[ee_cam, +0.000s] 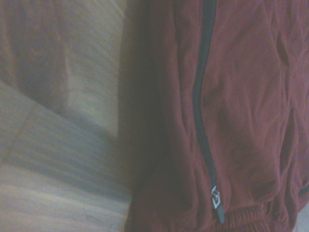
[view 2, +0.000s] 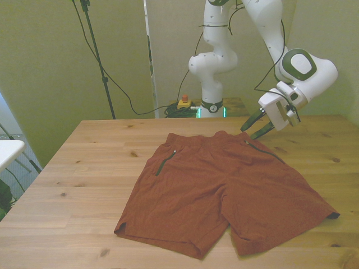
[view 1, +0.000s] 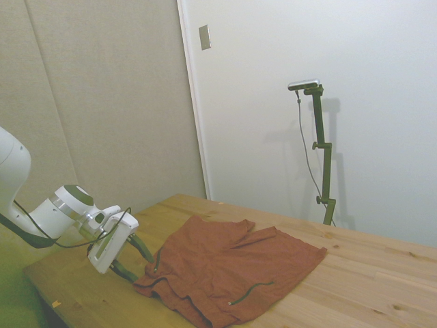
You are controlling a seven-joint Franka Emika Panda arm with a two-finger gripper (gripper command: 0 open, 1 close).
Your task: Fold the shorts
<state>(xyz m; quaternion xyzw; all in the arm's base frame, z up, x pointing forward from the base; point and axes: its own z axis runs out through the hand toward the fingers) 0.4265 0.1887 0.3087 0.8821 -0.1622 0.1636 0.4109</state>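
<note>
Lying flat and spread on the wooden table (view 2: 73, 168), rust-red shorts (view 2: 224, 190), waistband toward the far edge, both legs toward the near edge, dark zip pockets (view 2: 164, 164) on each side. Hovering just past the waistband corner on the front view's right, gripper (view 2: 256, 126), dark fingers (view 2: 251, 121) parted, holding nothing, apparently just clear of the cloth. Showing close up in the wrist view, a dark zip line (ee_cam: 202, 96) with its pull (ee_cam: 216, 198), bare wood alongside.
</note>
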